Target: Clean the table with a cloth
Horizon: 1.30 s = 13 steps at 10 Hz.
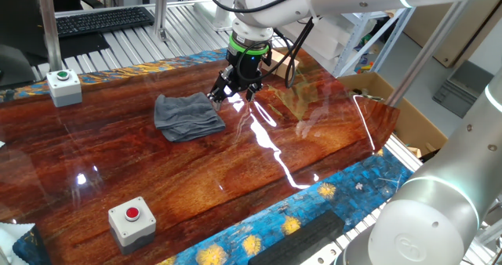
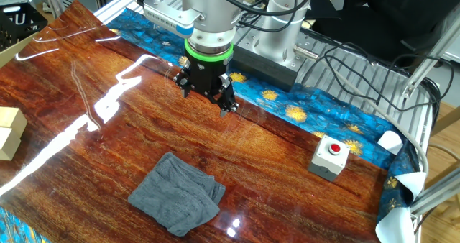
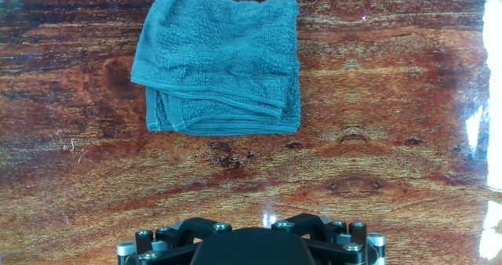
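The dark grey cloth (image 1: 188, 116) lies folded on the reddish-brown table (image 1: 157, 179), apart from the gripper. It also shows in the other fixed view (image 2: 176, 193) and at the upper middle of the hand view (image 3: 220, 61). My gripper (image 1: 233, 95) hangs well above the table, right of the cloth, with its fingers spread and nothing between them. In the other fixed view the gripper (image 2: 207, 98) is beyond the cloth, near the blue and yellow table edge (image 2: 302, 117). The hand view shows only the gripper's black base (image 3: 243, 245); its fingertips are out of view.
A grey box with a green button (image 1: 64, 87) stands at the table's far left. A grey box with a red button (image 1: 132, 222) stands near the front edge. A cardboard box (image 1: 392, 100) sits off the right side. Wooden blocks (image 2: 8, 131) lie at one edge.
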Motion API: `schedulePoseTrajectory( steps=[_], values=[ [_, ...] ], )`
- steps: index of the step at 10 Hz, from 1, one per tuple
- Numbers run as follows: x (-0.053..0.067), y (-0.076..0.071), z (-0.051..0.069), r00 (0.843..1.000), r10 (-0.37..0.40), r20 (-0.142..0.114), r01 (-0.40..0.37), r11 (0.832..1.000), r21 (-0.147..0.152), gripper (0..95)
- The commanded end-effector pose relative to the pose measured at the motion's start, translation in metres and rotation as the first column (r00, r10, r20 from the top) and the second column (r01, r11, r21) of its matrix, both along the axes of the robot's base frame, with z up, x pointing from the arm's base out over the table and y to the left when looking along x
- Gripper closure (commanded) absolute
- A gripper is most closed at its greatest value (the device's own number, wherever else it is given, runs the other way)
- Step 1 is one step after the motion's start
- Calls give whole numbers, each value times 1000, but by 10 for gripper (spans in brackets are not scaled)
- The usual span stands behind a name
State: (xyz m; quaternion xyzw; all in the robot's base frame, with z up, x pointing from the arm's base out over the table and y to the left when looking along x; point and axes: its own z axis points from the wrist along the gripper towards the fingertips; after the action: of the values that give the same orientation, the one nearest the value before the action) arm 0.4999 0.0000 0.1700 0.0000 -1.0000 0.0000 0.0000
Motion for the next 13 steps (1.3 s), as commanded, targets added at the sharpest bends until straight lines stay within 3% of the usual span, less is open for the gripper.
schedulePoseTrajectory(
  steps=[1, 2, 13],
  values=[
    [0, 0, 0, 1000, 0, 0, 0, 1000, 0, 0],
    [0, 0, 0, 980, -193, 54, 191, 981, 28, 950],
    [2, 2, -5, 977, -205, 57, 204, 978, 35, 950]
  ],
)
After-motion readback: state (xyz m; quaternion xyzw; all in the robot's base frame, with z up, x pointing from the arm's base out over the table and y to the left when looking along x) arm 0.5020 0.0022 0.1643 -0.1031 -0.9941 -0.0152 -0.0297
